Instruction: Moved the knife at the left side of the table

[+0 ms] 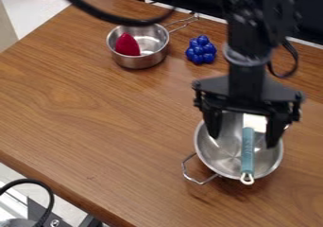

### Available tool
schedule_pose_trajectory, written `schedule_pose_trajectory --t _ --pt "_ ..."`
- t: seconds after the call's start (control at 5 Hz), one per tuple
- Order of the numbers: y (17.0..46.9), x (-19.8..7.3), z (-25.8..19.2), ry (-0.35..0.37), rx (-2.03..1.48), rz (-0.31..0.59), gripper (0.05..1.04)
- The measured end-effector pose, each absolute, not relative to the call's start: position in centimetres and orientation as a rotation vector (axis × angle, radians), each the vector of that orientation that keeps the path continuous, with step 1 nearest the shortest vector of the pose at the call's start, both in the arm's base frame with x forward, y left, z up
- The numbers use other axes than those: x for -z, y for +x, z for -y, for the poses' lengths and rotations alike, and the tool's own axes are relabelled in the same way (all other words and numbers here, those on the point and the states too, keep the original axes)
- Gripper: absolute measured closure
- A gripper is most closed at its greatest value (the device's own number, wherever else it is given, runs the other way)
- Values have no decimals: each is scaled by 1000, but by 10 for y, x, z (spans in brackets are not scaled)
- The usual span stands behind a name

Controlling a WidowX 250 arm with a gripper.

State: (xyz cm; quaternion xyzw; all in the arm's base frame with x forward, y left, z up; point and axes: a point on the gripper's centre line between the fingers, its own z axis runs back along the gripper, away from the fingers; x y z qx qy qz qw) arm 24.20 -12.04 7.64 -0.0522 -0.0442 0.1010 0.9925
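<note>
Steel saucepan (140,62) holding red piece (127,45); near it, blue cluster (201,50), possibly grapes; steel bowl (222,159).

Knife (248,150) in bowl (217,159); saucepan (137,62) behind, left (wedge (127,45) in it); cluster (201,50) right of saucepan.

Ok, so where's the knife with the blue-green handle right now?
The knife is in the camera view's lower right, in the metal pot, its handle end at the near rim, seen between the spread fingers of the gripper.
</note>
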Motion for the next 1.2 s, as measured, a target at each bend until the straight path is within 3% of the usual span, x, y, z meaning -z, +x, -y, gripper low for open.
schedule_pose_trajectory --t 0.8,1.0,1.2 --pt "246 -57 119 -59 -235 79 89" --pt "245 -55 119 -53 -240 87 133" --pt "244 -51 119 -45 -234 103 388"
